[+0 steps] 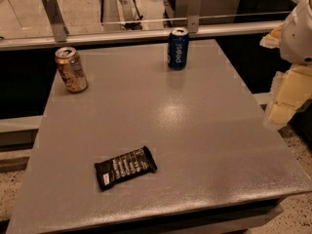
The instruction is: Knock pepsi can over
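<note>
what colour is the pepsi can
The pepsi can is dark blue with white lettering, camera view; the gripper sits at far right.

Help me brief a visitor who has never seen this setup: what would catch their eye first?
Two upright cans stand out at the far end of the grey table: the dark blue pepsi can mid-back and an orange-tan can far left. A black snack bar lies flat near the front, and the pale gripper hangs beyond the table's right edge.

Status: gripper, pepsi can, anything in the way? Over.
Gripper off the right edge of the table, touching nothing. Pepsi can upright at far edge. Nothing between them.
</note>
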Controlling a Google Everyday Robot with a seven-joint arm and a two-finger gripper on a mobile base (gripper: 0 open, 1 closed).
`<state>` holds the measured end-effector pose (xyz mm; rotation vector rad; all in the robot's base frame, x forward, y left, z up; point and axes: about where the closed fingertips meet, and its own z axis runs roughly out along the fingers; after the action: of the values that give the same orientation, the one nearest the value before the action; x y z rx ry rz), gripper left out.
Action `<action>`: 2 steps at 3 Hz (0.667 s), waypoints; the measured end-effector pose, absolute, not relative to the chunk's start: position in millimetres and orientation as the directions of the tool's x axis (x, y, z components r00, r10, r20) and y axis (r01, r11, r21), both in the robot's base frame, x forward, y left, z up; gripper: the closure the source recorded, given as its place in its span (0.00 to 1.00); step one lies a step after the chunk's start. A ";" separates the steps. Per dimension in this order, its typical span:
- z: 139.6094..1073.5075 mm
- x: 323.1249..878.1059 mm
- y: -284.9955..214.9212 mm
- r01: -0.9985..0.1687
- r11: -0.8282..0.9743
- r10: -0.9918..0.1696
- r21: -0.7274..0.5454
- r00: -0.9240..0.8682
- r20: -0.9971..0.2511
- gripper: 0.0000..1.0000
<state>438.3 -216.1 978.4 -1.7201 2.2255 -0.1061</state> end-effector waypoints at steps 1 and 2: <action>978.5 438.4 -216.0 -0.929 0.270 -0.953 -0.254 -0.220 -0.209 0.00; 964.6 467.4 -212.5 -0.922 0.281 -0.942 -0.267 -0.212 -0.258 0.00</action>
<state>467.4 -212.5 964.6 -1.6861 2.1903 -0.0768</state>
